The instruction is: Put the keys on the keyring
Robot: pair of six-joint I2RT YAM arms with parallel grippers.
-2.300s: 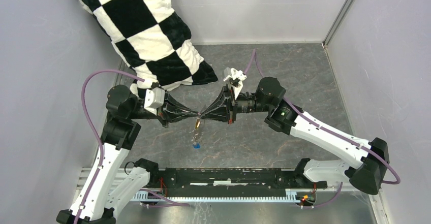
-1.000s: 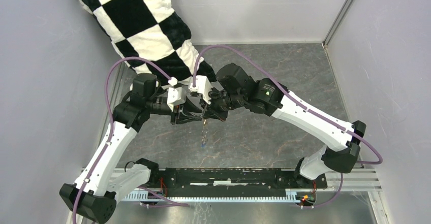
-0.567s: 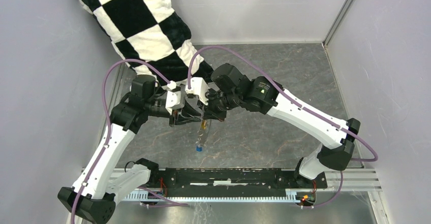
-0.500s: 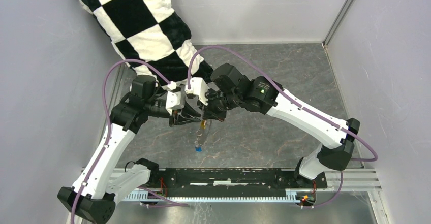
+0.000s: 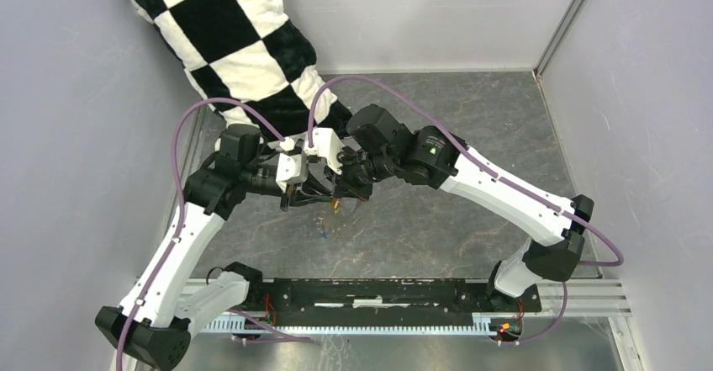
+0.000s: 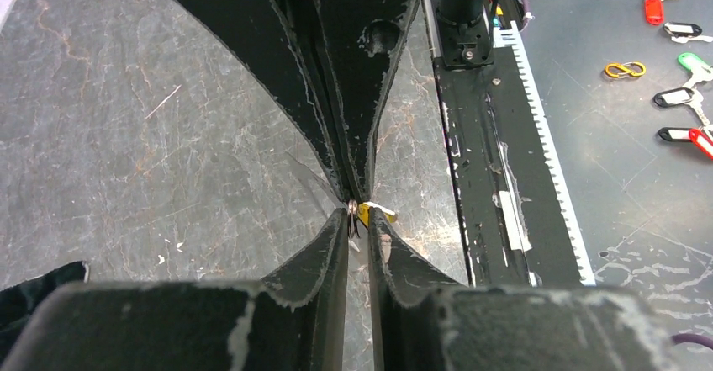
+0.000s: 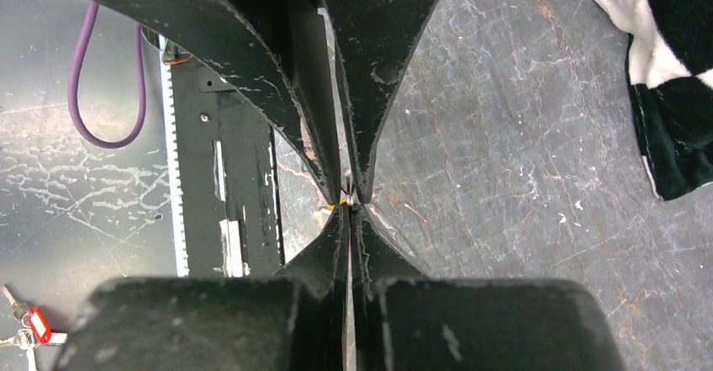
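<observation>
Tally: one clear charm with yellow and blue parts (image 5: 323, 236).

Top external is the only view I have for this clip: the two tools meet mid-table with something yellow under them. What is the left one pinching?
Observer: The left wrist view shows the left tool closed on a thin wire ring at its tips.
Operator: And the yellow thing?
Observer: That's the yellow part of the clear charm. It sits right beside the ring, where both tools meet. I can't tell whether it is threaded on.
Operator: And the other one, open?
Observer: No. In the right wrist view the right tool has its fingers pressed together, with a yellow sliver just at the tips.
</observation>
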